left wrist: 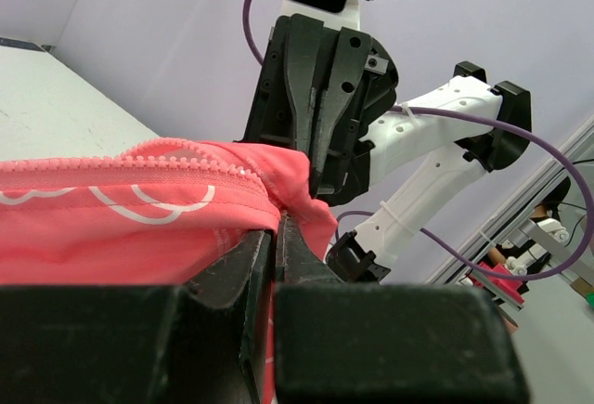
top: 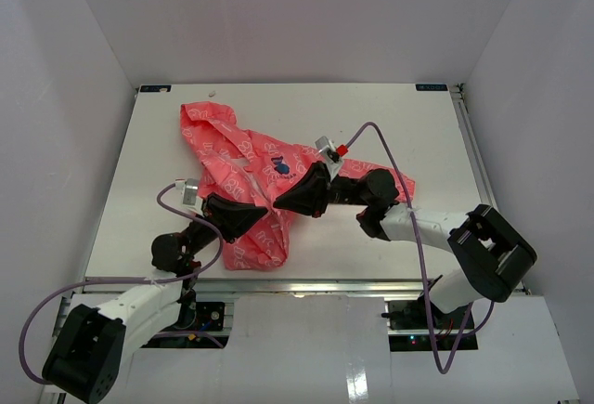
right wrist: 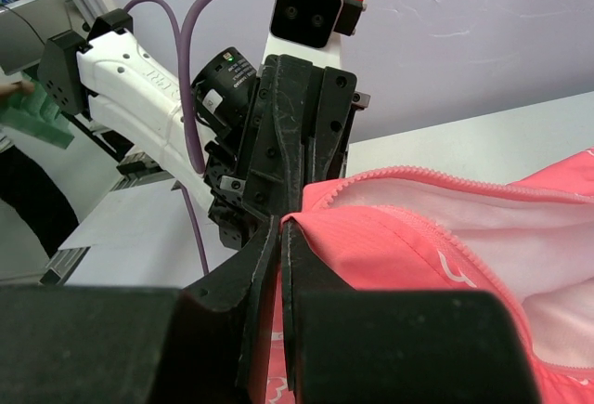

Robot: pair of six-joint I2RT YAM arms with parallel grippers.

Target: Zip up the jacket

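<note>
The coral-pink jacket (top: 243, 167) with white outline print and a dark-blue chest logo (top: 279, 164) lies crumpled on the white table, hood toward the back left. My left gripper (top: 263, 215) is shut on the jacket's fabric beside the zipper teeth (left wrist: 186, 164); in the left wrist view the gripper (left wrist: 276, 223) pinches a fold. My right gripper (top: 279, 202) faces it closely and is shut on the jacket's other front edge (right wrist: 371, 237), showing in the right wrist view (right wrist: 280, 228). Paler lining (right wrist: 483, 228) shows inside. The zipper slider is not visible.
The white table (top: 390, 116) is boxed in by white walls on three sides. A metal rail (top: 316, 285) runs along the near edge. Purple cables (top: 371, 130) loop from both wrists. A person with green cloth (right wrist: 28, 116) shows at the far left of the right wrist view.
</note>
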